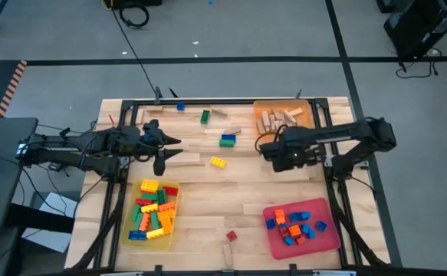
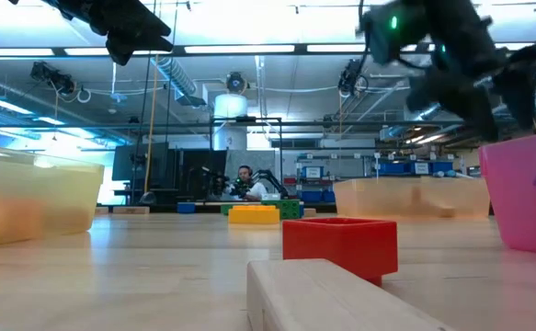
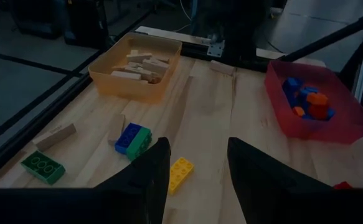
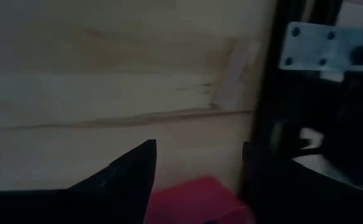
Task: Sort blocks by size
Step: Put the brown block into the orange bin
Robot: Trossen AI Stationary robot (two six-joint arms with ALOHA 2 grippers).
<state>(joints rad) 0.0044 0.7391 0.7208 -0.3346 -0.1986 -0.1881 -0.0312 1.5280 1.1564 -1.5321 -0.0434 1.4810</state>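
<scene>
Loose blocks lie flat on the wooden table (image 1: 246,192): a yellow brick (image 1: 218,162), a blue-and-green brick (image 1: 228,139), a green brick (image 1: 205,116), a small red brick (image 1: 231,235) and tan wooden pieces (image 1: 185,159). My left gripper (image 1: 167,150) is open and empty above the table, left of the yellow brick (image 3: 181,174), which shows low between its fingers. My right gripper (image 1: 273,157) is open above the table's middle right, near the orange tray (image 1: 263,107). A red shape (image 4: 193,199) shows low between its fingers; I cannot tell what it is.
A yellow tray (image 1: 128,230) at the near left holds mixed bricks. The orange tray at the far right holds wooden pieces. A red tray (image 1: 330,239) at the near right holds blue and orange bricks. A black frame (image 1: 131,115) edges the table. A person (image 2: 245,179) sits far behind.
</scene>
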